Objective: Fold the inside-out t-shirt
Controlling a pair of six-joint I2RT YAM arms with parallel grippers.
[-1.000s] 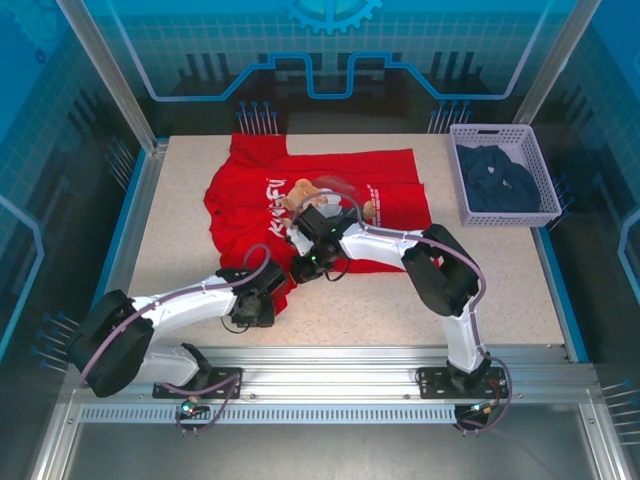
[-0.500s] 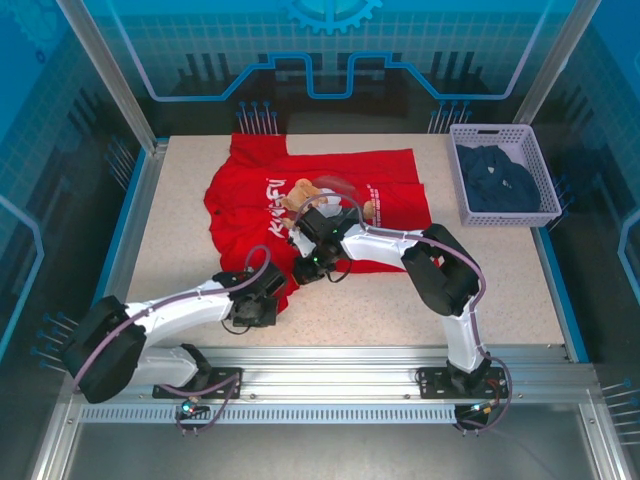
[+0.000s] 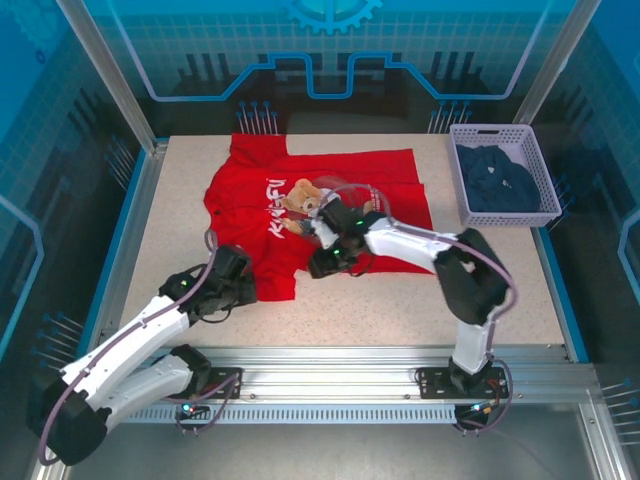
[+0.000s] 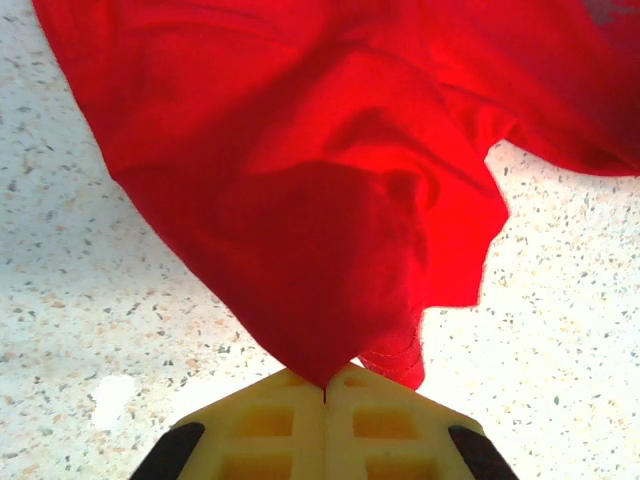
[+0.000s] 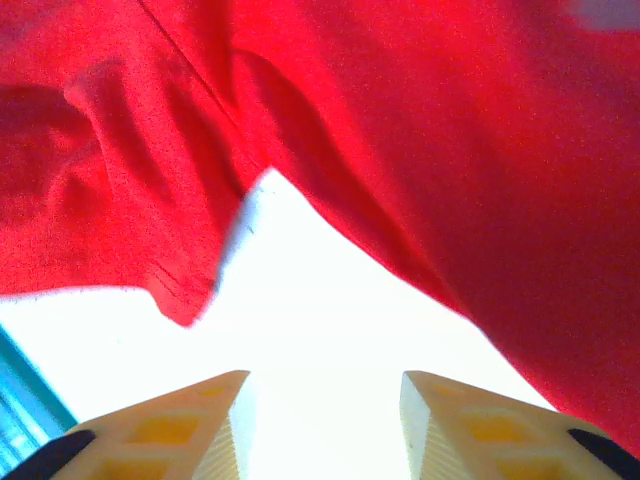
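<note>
Between the left gripper's (image 4: 325, 385) closed fingers a fold of the red t-shirt (image 4: 300, 200) is clamped at its near hem, and that wrist now sits further left along the table (image 3: 400, 310) than a second ago. Off to its right, the right gripper (image 5: 325, 388) has let go: its jaws stand apart over bare tabletop, with the hem edge just ahead of them. It has also shifted rightward, uncovering the bear print. The t-shirt lies spread across the table's middle, print up, its near-left corner rumpled. Judging by this, the left arm alone holds cloth, so the right must re-grasp before any fold
</note>
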